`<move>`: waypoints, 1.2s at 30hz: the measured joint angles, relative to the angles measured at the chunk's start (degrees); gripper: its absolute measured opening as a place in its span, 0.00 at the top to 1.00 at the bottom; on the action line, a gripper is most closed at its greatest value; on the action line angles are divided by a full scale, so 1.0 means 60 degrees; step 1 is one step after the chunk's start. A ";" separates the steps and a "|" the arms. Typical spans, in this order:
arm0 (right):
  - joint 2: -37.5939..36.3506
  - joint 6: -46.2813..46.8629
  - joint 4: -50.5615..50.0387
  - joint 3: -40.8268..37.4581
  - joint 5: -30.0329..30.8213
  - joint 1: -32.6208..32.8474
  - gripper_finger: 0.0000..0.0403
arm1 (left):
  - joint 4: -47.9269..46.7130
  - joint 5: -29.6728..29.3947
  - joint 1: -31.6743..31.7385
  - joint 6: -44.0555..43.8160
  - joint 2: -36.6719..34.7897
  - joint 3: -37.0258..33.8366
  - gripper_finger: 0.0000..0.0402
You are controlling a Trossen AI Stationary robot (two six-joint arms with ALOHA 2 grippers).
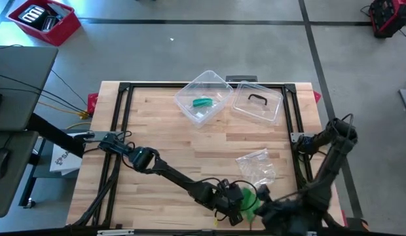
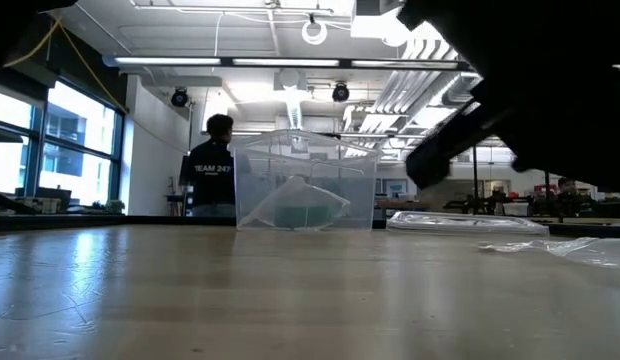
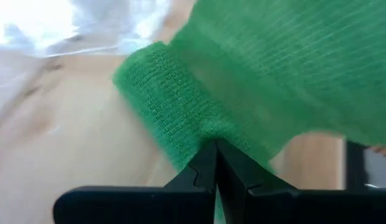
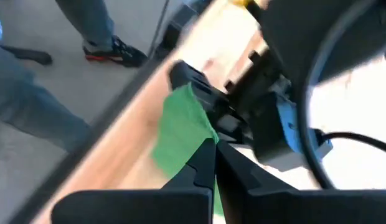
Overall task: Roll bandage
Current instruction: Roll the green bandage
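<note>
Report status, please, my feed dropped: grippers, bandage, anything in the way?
Left gripper shut on green bandage. Right gripper shut on it too, near table edge. Plastic bag just beyond; open container and lid far off.

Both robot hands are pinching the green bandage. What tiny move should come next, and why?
Probably the left gripper should turn a little to wind more on. It is shut on the green bandage right at its rolled end, while the right gripper is shut on the loose part, near the table's front edge, so it looks ready for another wrap.
</note>
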 joint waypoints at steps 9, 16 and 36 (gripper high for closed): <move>0.0007 -0.1572 0.0681 -0.0538 -0.1328 -0.1405 1.00 | -0.4472 -0.1547 -0.0563 -0.1325 -0.1018 -0.0004 1.00; 0.0028 -0.3721 0.1829 -0.0532 -0.2035 -0.3191 1.00 | -0.8237 -0.1820 -0.1037 -0.3523 -0.1050 0.0004 1.00; 0.2456 -0.6691 0.4021 -0.0531 -0.5079 -0.7644 0.97 | -1.0320 -0.1156 -0.3347 -1.0024 -0.1397 -0.1071 1.00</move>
